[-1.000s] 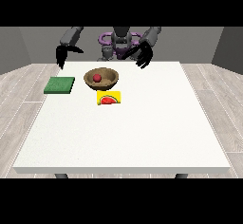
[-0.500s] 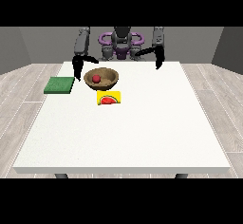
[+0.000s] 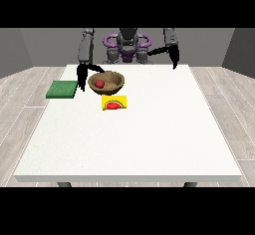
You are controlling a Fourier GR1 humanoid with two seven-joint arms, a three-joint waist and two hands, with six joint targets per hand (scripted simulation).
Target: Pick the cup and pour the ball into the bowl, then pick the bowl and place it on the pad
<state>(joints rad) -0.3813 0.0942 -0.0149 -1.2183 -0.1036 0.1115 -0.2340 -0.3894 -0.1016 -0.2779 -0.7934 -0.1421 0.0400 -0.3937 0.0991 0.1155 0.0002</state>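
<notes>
Just left of the bowl [image 3: 106, 82], as I see it, hangs the hand at the view's left [image 3: 81, 72], at the rim or close beside it; I cannot tell how its fingers lie. Beyond that hand, further left and close by, lies the green pad [image 3: 63, 89] on the surface [image 3: 134, 139]. So I judge this hand the one to carry the bowl. A red ball [image 3: 99, 83] already sits inside the bowl. Well off to the right, the hand at the view's right [image 3: 174, 58] hangs over the far edge, holding nothing that I can see.
</notes>
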